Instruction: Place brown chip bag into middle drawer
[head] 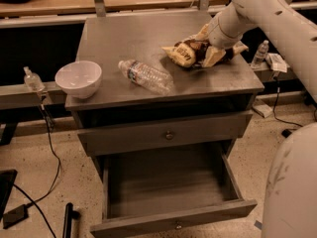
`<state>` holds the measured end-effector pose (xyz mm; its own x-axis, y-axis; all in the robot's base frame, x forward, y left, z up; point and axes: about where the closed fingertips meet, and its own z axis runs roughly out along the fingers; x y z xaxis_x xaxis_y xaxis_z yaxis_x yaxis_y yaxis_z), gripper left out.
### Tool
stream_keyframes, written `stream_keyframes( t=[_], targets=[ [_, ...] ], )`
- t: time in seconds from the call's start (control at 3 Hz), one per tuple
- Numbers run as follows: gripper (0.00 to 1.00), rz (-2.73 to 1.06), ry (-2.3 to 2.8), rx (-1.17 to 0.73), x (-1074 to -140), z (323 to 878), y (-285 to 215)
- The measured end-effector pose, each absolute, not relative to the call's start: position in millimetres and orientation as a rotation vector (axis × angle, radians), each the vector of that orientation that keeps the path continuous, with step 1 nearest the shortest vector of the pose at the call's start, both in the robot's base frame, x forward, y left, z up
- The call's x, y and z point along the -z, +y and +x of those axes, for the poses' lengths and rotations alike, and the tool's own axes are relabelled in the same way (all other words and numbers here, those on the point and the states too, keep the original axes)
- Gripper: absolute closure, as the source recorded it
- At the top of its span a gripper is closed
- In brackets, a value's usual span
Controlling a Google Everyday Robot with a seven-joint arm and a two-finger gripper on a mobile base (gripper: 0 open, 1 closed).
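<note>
The brown chip bag [187,53] lies crinkled on the grey cabinet top [129,38], near its right back part. My gripper [210,46] is down around the bag's middle, touching or nearly touching it, on the white arm that comes in from the upper right. The bag rests on the cabinet top. The middle drawer [173,221] is pulled out wide below, and its inside is bare. The knobbed drawer [169,135] above it is closed.
A clear plastic bottle [146,76] lies on its side mid-top. A white bowl [78,78] stands at the left front corner. Small bottles stand on ledges at left [32,79] and right [260,53]. My white body [292,182] fills the lower right.
</note>
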<state>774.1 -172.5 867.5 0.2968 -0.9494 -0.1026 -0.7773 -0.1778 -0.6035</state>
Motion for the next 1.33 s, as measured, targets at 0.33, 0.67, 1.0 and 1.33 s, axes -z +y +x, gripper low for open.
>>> stream_keyframes(
  t=[0.33, 0.67, 1.0, 1.33],
  targets=[
    [0.64, -2.013, 1.487, 0.335, -867, 767, -166],
    [0.87, -1.993, 1.458, 0.276, -877, 754, -169],
    [1.0, -1.955, 1.443, 0.235, -898, 744, -181],
    [1.0, -1.912, 1.477, 0.227, -927, 737, -204]
  ],
)
